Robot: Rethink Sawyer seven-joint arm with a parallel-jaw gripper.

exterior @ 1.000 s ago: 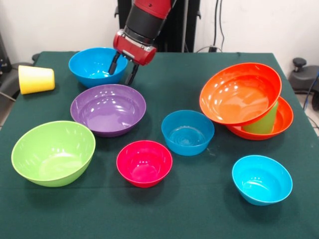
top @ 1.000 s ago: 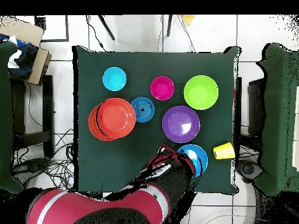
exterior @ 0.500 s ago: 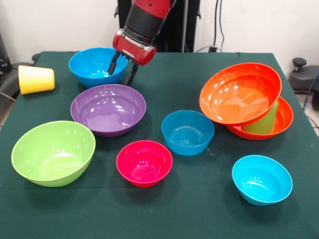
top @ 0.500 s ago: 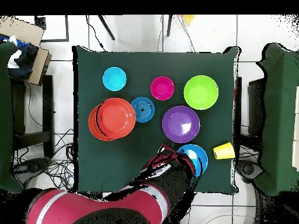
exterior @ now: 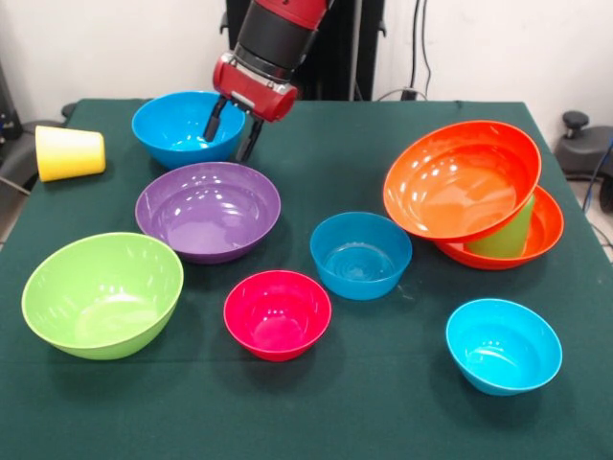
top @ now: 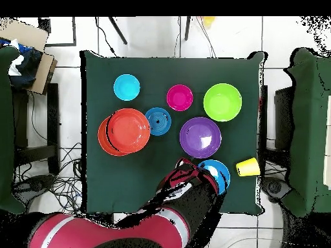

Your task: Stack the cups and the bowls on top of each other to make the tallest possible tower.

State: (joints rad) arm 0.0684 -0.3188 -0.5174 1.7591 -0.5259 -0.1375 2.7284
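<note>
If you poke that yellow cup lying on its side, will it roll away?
Probably. The yellow cup lies on its side near the table edge, so a push could roll it. It is tapered, so it would likely curve rather than go straight. It looks like glossy plastic, so likely light and slippery.

My arm [exterior: 280, 29] is a thick cylinder, red above a black band, ending in a red block wrist. My pincer [exterior: 230, 132] carries two slim black fingers [exterior: 213, 123].
</note>
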